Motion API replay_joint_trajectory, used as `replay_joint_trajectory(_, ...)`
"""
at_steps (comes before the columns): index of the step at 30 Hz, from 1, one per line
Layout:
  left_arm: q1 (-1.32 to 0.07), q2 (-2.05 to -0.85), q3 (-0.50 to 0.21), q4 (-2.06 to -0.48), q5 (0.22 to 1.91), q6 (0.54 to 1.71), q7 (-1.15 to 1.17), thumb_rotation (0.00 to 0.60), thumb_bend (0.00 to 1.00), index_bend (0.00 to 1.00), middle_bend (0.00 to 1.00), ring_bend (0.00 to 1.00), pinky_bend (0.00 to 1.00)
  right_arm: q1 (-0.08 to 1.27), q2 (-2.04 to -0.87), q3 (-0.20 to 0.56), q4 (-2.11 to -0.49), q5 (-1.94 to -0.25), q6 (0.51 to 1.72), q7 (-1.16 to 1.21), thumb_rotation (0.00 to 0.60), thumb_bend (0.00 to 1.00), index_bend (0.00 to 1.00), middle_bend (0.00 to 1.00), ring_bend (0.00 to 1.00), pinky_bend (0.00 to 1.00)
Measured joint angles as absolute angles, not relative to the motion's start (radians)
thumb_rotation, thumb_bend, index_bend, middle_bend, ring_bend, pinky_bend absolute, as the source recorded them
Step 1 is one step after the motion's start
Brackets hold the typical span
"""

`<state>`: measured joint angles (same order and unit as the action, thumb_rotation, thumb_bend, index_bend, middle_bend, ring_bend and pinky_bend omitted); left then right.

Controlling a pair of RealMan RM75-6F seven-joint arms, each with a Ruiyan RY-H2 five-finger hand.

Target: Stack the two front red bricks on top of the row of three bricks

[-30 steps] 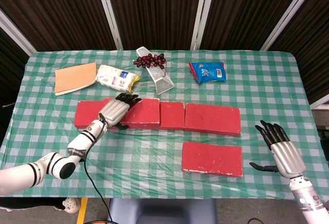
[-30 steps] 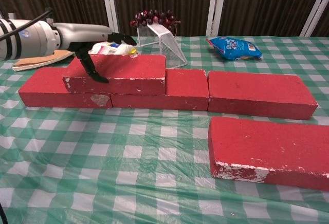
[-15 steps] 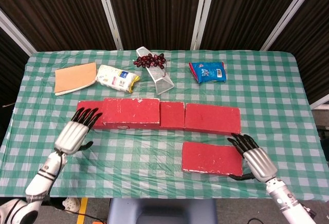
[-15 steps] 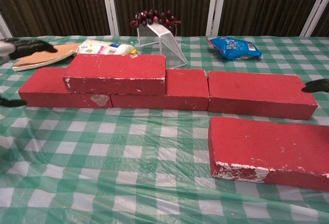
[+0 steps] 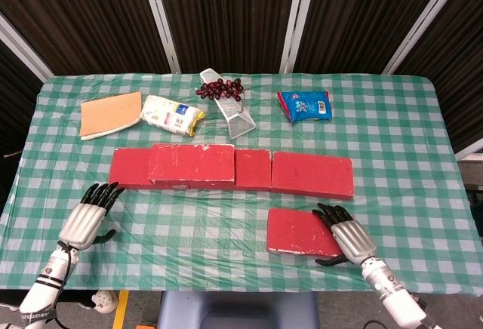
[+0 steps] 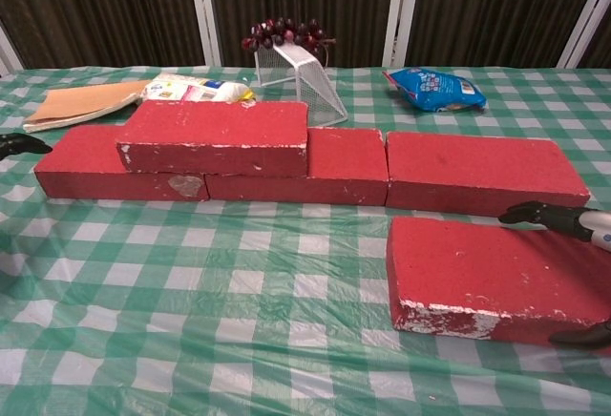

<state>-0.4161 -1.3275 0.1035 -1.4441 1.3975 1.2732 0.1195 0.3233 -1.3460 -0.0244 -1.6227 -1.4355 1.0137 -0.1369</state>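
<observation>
Lying flat, front brick [image 5: 302,232] long axis left-right, right hand [image 5: 348,236] clasping its right end, left hand [image 5: 84,216] spread, empty.

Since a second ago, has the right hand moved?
Yes. The right hand moved left, from beside the front brick onto its right end; the row of bricks stayed put.

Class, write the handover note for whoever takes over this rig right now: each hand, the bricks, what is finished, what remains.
Left hand: open, holding nothing, at the table's front left, apart from the bricks.
Right hand: over the right end of the front brick, fingers on top, thumb at its near edge; the brick is flat on the table, not lifted.
Row of three bricks: in line across the middle.
Done: one stacked brick lies on the row's left part.
Left: grip and lift the front brick, then set it on the row's right part.
</observation>
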Motion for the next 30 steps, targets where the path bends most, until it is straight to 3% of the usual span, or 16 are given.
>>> replay_joint_trajectory(3, -0.41, -1.33, 0.097, -1.428, 1.403, 1.263, 0.111, 0.6, 0.26, 0.0, 0.0, 0.0, 0.03, 0.329, -1.361, -0.016, -1.623, -1.4, 1.003, -0.158, 0.498, 0.15, 0.0, 0.0, 0.0, 0.14)
replay_joint_trajectory(5, -0.407, -1.334, 0.092, -1.417, 1.405, 1.255, 0.112, 0.6, 0.26, 0.0, 0.0, 0.0, 0.03, 0.328, -1.372, -0.011, -1.624, -1.393, 1.013, -0.168, 0.496, 0.15, 0.06, 0.02, 0.0, 0.21)
replay_joint_trajectory(8, -0.405, -1.334, 0.087, -1.416, 1.406, 1.237, 0.106, 0.6, 0.26, 0.0, 0.0, 0.0, 0.03, 0.326, -1.386, -0.007, -1.624, -1.392, 1.036, -0.188, 0.502, 0.15, 0.25, 0.15, 0.05, 0.29)
replay_joint_trajectory(10, -0.403, -1.331, 0.08, -1.416, 1.406, 1.23, 0.101, 0.6, 0.26, 0.0, 0.0, 0.0, 0.03, 0.327, -1.391, -0.006, -1.625, -1.388, 1.041, -0.202, 0.511, 0.14, 0.33, 0.23, 0.13, 0.33)
replay_joint_trajectory(15, -0.401, -1.328, 0.076, -1.419, 1.409, 1.225, 0.095, 0.6, 0.26, 0.0, 0.0, 0.0, 0.03, 0.33, -1.391, -0.005, -1.63, -1.376, 1.038, -0.215, 0.554, 0.15, 0.45, 0.35, 0.28, 0.4)
replay_joint_trajectory(19, -0.394, -1.32, 0.064, -1.426, 1.411, 1.222, 0.087, 0.6, 0.26, 0.0, 0.0, 0.0, 0.03, 0.335, -1.39, 0.0, -1.643, -1.356, 1.037, -0.247, 0.599, 0.15, 0.49, 0.4, 0.3, 0.4)
replay_joint_trajectory(30, -0.38, -1.317, 0.043, -1.429, 1.419, 1.22, 0.088, 0.6, 0.26, 0.0, 0.0, 0.0, 0.03, 0.346, -1.345, 0.014, -1.679, -1.373, 1.066, -0.219, 0.6, 0.15, 0.54, 0.43, 0.32, 0.4)
